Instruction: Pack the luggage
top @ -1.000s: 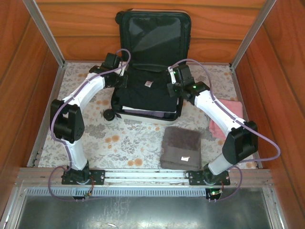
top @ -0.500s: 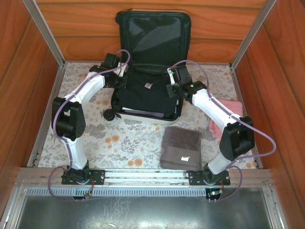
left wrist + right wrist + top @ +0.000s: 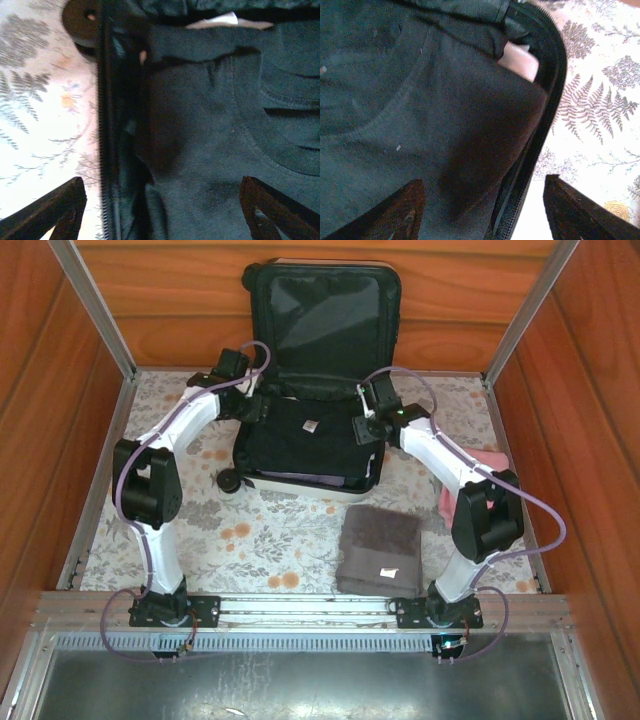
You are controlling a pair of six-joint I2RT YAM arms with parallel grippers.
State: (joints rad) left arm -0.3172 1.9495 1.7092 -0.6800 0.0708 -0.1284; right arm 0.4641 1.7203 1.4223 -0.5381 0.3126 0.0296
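Observation:
The luggage lies open at the back of the table, its black-lined lid leaning on the rear wall. A black garment with a small white tag fills the base. My left gripper is open at the left rim; its fingers straddle the zipper edge and the garment. My right gripper is open at the right rim, spanning the zipper rim and the garment. A bit of pink peeks out under the garment.
A folded grey-brown towel lies on the floral tablecloth in front of the luggage. A pink cloth sits at the right behind my right arm. Wooden walls close in the back and sides. A black wheel sticks out at the luggage's corner.
Both arms have dipped a little lower, their elbows drawing inward. The grippers have stayed at about the same spots on the two rims. The garment stays in the base.

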